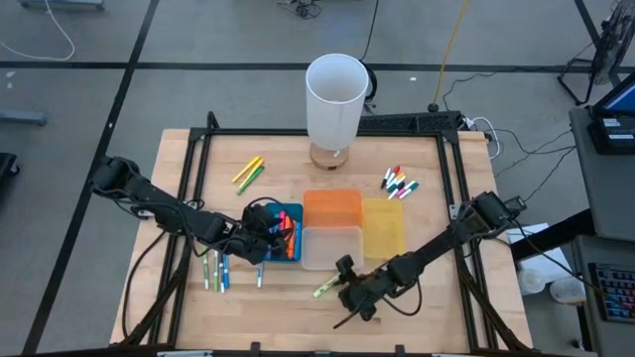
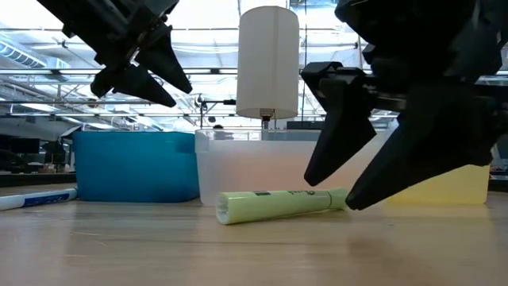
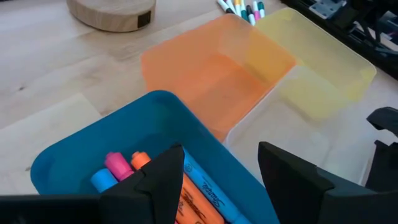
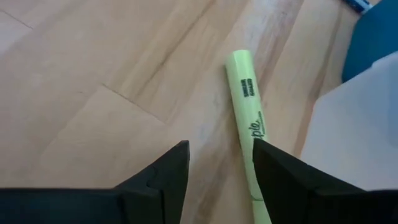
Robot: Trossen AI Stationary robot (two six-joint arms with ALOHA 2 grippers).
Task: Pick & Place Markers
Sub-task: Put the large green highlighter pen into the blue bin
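Four bins are sitting together at mid-table: a blue bin (image 1: 294, 213), an orange bin (image 1: 331, 206), a yellow bin (image 1: 384, 226) and a clear bin (image 1: 330, 248). Several markers (image 1: 287, 236) are lying inside the blue bin; in the left wrist view at least four show there, pink, orange and blue. Two yellow markers and a green one (image 1: 249, 173) are resting on the wood towards the far left of the bins, a cluster of white capped markers (image 1: 399, 183) is lying beyond the yellow bin, and about four more pens (image 1: 216, 270) are lying near the front edge on the left. One light green highlighter (image 2: 278, 203) is lying flat on the table just in front of the clear bin. The right gripper (image 4: 214, 171) is hanging low beside this highlighter with its fingers parted; one finger is touching or nearly touching the barrel, which is not yet between them. The left gripper (image 3: 221, 180) is hovering over the blue bin, fingers apart and holding nothing. A tall white cylinder (image 1: 335, 99) on a wooden base is standing at the far edge. Bare wood is lying open along the front edge.
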